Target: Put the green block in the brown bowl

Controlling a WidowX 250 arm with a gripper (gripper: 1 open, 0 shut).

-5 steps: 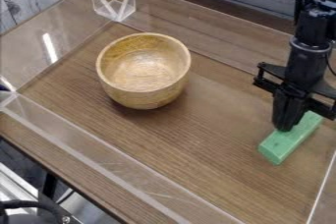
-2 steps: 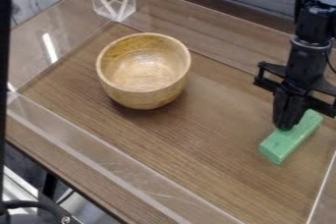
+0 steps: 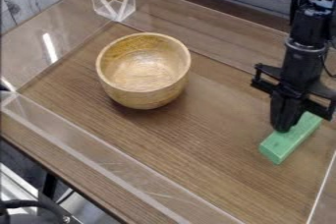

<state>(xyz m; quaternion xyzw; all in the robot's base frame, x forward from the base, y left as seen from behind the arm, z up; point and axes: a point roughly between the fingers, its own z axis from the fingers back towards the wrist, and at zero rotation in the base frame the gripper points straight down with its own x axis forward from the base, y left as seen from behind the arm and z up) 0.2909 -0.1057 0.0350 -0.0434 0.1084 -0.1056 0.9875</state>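
Note:
The green block (image 3: pixel 293 140) lies flat on the wooden table (image 3: pixel 197 130) at the right, a light-green bar angled toward the front left. My gripper (image 3: pixel 285 126) hangs straight down over the block's far end, its dark fingers pressed together and shut. The fingertips hide part of that end, and whether they touch it does not show. The brown bowl (image 3: pixel 144 69) stands upright with nothing inside, left of centre and well apart from the gripper and the block.
Clear acrylic walls edge the table, with a low one along the front left (image 3: pixel 79 140). A small clear folded plastic piece (image 3: pixel 116 4) stands at the back left corner. The table's right edge runs close to the right of the block.
The gripper has edged very slightly to the left over the block's far end. Block and bowl have not moved.

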